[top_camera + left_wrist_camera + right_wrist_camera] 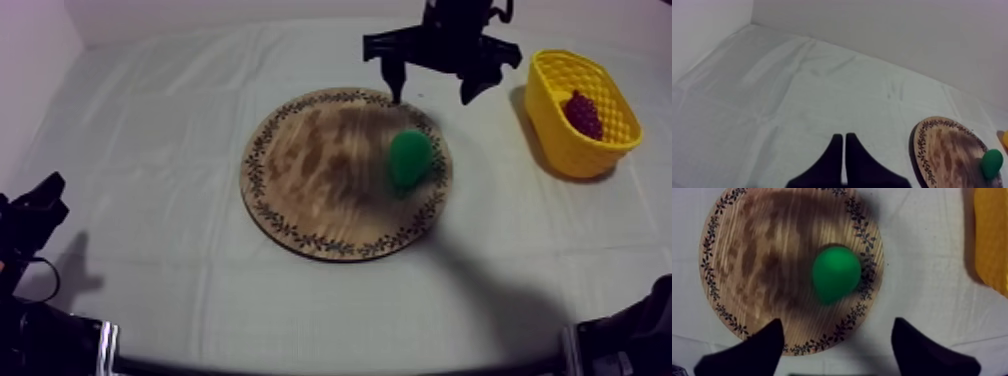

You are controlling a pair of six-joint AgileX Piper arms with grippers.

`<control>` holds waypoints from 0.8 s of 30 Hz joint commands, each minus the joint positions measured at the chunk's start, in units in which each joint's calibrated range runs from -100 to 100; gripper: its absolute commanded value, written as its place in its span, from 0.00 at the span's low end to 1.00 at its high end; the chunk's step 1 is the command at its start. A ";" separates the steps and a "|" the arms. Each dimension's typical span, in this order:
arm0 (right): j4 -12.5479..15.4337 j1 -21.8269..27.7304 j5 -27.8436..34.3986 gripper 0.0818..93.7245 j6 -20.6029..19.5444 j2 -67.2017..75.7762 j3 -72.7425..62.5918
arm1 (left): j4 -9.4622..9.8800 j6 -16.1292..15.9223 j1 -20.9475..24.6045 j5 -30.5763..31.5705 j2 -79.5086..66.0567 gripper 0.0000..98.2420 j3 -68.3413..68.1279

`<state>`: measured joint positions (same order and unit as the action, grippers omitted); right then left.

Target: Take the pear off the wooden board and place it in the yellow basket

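Observation:
A green pear (pixel 409 157) lies on the right part of the round wooden board (pixel 300 170). My right gripper (pixel 432 88) hangs open above the board's far right rim, just behind the pear. Seen from the right wrist, the pear (pixel 835 274) lies on the board (pixel 752 258) ahead of the wide-apart fingers (pixel 762 344). The yellow basket (pixel 560 140) stands at the right with a bunch of dark grapes (pixel 583 113) inside. My left gripper (pixel 844 145) is shut on nothing, low at the table's left; the board (pixel 944 150) and pear (pixel 991 163) lie off to its side.
Bare grey-white cloth (pixel 150 150) spreads left of the board and in front of it. The basket's yellow wall (pixel 989 243) sits close beside the board in the right wrist view. A wall rises behind the table's far edge.

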<state>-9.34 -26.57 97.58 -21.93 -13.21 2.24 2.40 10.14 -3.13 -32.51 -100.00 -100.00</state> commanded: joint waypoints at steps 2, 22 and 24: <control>-0.13 -0.12 -1.47 0.95 -0.14 -0.23 1.13 | 0.02 -0.01 -0.02 0.01 0.00 0.00 0.00; 1.15 0.01 -17.35 0.98 -0.73 -10.89 10.06 | 0.02 -0.01 -0.02 0.01 0.00 0.00 0.00; 1.24 0.17 -17.49 0.98 -0.77 -12.80 9.18 | 0.02 -0.01 -0.02 0.01 0.00 0.00 0.00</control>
<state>-7.97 -26.47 79.87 -22.63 -24.44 11.91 2.40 10.14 -3.13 -32.51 -100.00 -100.00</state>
